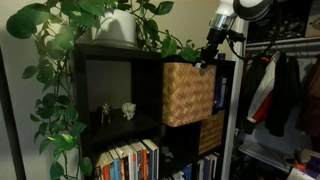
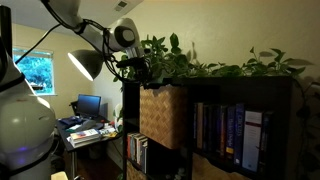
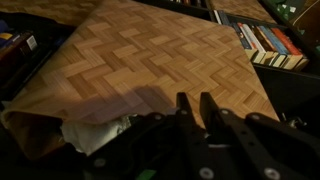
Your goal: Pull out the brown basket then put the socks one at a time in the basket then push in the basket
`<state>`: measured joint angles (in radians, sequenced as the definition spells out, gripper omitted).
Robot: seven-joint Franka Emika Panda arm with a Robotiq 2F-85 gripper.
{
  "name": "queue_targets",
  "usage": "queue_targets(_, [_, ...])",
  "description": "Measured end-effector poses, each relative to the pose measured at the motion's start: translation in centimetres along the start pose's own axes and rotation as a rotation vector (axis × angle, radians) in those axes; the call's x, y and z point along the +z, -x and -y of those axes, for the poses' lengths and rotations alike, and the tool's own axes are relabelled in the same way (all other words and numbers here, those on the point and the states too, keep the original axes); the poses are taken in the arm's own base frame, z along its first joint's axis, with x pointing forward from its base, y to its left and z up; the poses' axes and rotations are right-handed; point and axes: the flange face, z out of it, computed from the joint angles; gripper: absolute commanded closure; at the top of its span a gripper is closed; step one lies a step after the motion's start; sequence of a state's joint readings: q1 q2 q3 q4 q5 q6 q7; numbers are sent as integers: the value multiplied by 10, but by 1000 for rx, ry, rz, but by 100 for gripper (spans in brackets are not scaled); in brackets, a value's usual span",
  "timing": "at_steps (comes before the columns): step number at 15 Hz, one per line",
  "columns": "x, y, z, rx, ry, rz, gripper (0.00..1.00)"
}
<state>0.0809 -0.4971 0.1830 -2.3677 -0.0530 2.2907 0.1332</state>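
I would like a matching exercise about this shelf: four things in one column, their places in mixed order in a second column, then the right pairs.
Things:
1. basket
2. figurines
3. plant
4. books

Places:
A. on top of the shelf
B. in a lower compartment, under the figurines
C. sticking out of an upper compartment
D. deep inside the upper compartment beside the basket

Pairs: 1-C, 2-D, 3-A, 4-B

The brown basket (image 3: 150, 60) is matt tan wicker in a rough herringbone weave. Around it the shelf (image 1: 100, 52) looks like dark matt wood. At the basket's edge lies soft white cloth (image 3: 100, 133); the gripper (image 3: 197, 100) near that edge looks smooth and black
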Motion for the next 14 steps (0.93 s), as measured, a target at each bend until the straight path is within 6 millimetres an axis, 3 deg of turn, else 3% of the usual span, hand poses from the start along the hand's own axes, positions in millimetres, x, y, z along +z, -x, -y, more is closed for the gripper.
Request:
queue_targets(8, [29,23,-4,98,11,26,96])
queue_targets(14, [45,20,-14,92,11,-120,96])
